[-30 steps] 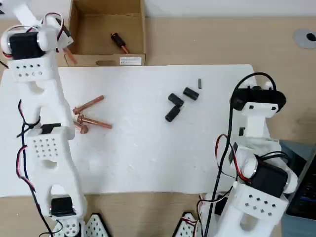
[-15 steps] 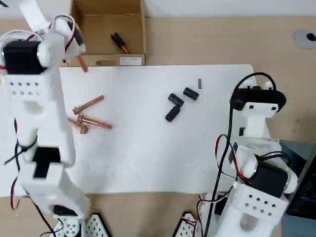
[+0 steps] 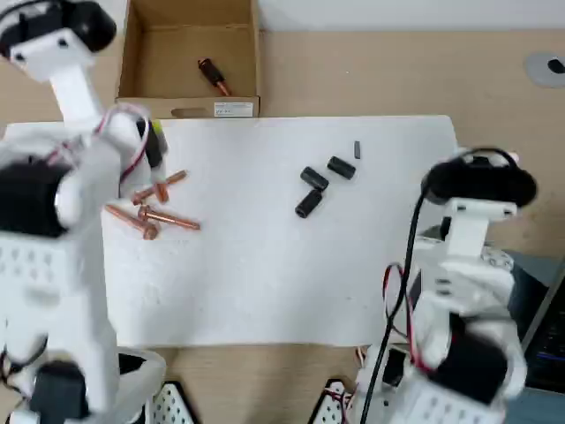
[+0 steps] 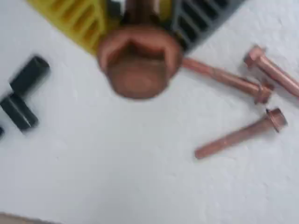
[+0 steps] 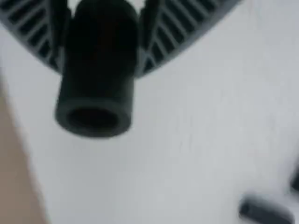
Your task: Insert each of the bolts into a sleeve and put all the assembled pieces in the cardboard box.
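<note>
My left gripper [image 3: 154,144] [image 4: 140,16] is shut on a copper bolt [image 4: 139,61], whose head faces the left wrist camera. It hangs over the left part of the white mat [image 3: 265,274], just above three loose copper bolts [image 3: 168,218] [image 4: 236,136]. Three black sleeves [image 3: 313,179] lie at mid-mat, two of them in the left wrist view [image 4: 29,74]. My right gripper [image 5: 100,21] is shut on a black sleeve [image 5: 96,79], open end toward the camera, above the mat. The cardboard box [image 3: 131,62] at the back holds one assembled piece [image 3: 214,77].
A small dark pin [image 3: 357,150] lies on the mat near the sleeves. Another sleeve [image 5: 266,210] shows in the right wrist view. The right arm's body [image 3: 468,265] stands over the mat's right edge. Bare wooden table [image 3: 371,79] surrounds the mat.
The left arm has swung from beside the box down over the loose bolts, still holding its bolt. The right arm has shifted a little to the right.
</note>
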You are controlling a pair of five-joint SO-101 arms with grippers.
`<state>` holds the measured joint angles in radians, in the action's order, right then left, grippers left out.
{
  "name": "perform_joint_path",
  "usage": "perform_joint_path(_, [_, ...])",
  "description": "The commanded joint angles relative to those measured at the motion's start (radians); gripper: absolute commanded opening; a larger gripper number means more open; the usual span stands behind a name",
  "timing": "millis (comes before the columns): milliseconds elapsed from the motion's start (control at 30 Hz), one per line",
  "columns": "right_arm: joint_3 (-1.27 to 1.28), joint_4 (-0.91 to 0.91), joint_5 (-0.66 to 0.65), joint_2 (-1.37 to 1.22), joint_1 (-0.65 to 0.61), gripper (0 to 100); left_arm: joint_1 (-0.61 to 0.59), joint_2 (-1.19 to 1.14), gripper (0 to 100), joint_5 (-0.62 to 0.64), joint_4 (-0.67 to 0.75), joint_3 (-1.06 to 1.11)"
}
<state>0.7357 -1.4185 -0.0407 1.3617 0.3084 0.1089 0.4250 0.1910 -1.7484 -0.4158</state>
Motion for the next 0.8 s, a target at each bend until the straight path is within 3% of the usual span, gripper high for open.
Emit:
perform_joint_path(0, [0.065,0.046,0.015,0.120,-0.068,0.9,0.052,0.153,0,-0.008,0.029,0.138])
perform_joint_path(233, [0.229,0.048,0.017,0.355,-0.211,0.9,0.064,0.461,0,-0.002,0.232,0.568])
perform_joint_path(600, [0.352,0.049,0.018,0.558,-0.309,0.9,0.133,1.021,0,0.015,0.503,1.189])
perform_joint_path(767, [0.381,0.049,0.126,0.555,-0.450,0.9,0.133,1.234,0,0.084,0.575,1.386])
